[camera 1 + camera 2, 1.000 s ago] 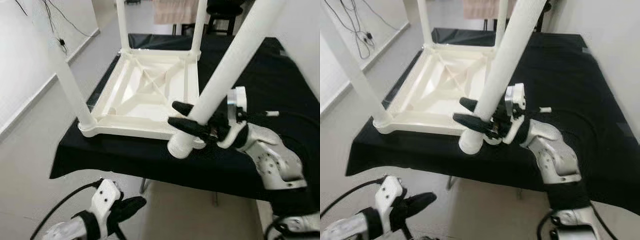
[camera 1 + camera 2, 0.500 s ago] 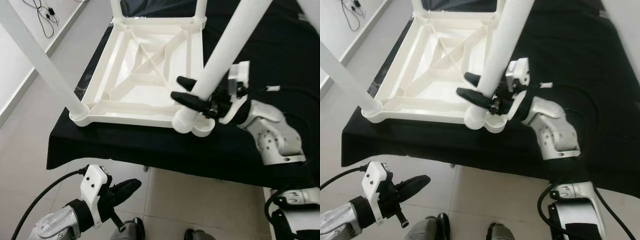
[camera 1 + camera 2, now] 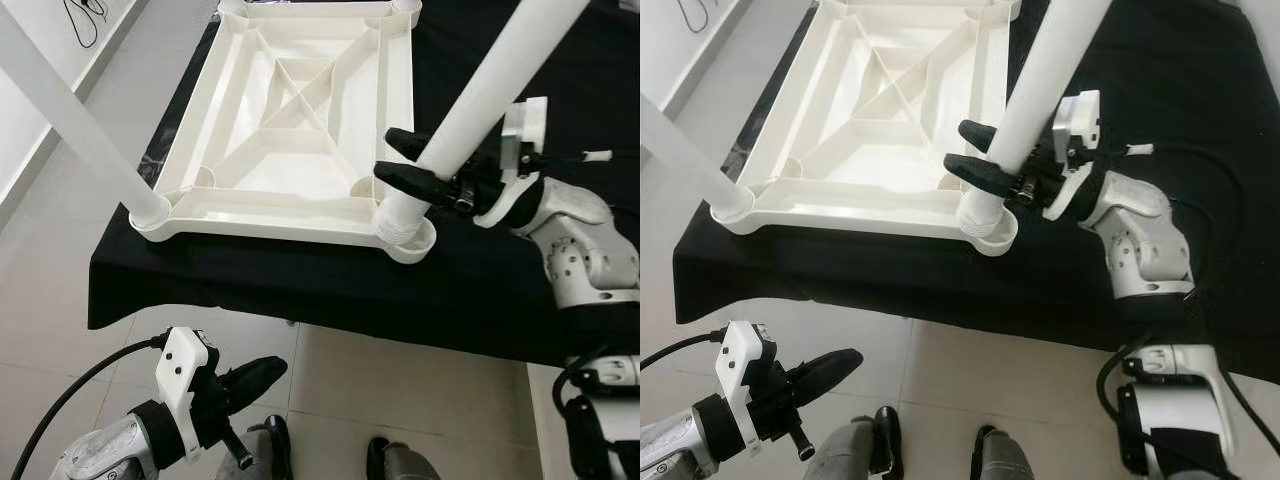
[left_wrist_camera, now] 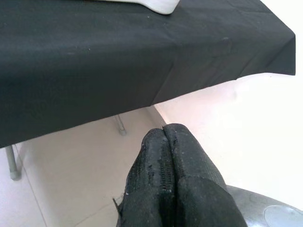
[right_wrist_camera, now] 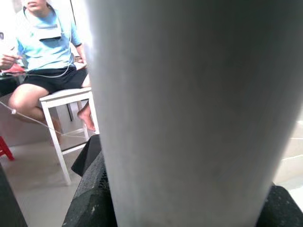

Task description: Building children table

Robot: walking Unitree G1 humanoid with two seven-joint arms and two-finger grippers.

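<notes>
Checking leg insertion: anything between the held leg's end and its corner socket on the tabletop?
Nothing visible. The right gripper holds the white leg, whose lower end already sits at the near corner socket of the upturned tabletop. Whether it is fully seated cannot be told.

We see a black cloth (image 3: 300, 290) draped over the worktop, pale floor tiles (image 3: 420, 400) below it, a dark cable (image 3: 85, 15) by the wall, and a seated person (image 5: 45, 61) on a white stool (image 5: 71, 99).
</notes>
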